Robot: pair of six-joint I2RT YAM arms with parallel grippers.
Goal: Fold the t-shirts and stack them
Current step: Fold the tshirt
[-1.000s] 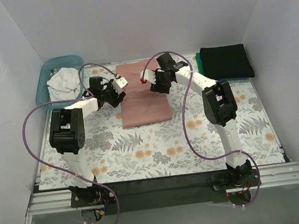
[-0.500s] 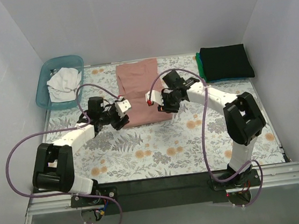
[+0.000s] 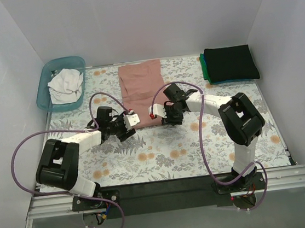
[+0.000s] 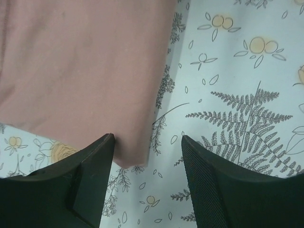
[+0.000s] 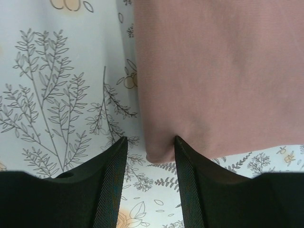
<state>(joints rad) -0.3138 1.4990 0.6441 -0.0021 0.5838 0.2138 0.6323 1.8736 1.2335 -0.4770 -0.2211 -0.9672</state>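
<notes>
Straddling the near corners of a folded dusty-pink t-shirt (image 3: 141, 85), the left jaws and right jaws both stand parted, clamping nothing. In the left wrist view, black fingers (image 4: 90, 180) with a fine mesh texture frame the shirt's near-left corner: one tip meets the soft cotton edge, the other sits over bare printed cloth. The right wrist view mirrors it, with the near-right corner lying flat between the matte fingers (image 5: 111, 185) and the hem slightly rounded where the layers double. The shirt is a long, smooth rectangle laid at mid-tabletop, running from the far edge toward the arms. The tabletop (image 3: 161, 146) wears a pale covering printed with grey ferns and orange blossoms. At far right, a squarely folded black t-shirt (image 3: 230, 63) rests on a teal-green t-shirt (image 3: 204, 67), of which only an edge shows. At far left, a crumpled white t-shirt (image 3: 64, 84) fills a translucent teal plastic basket (image 3: 48, 68).
</notes>
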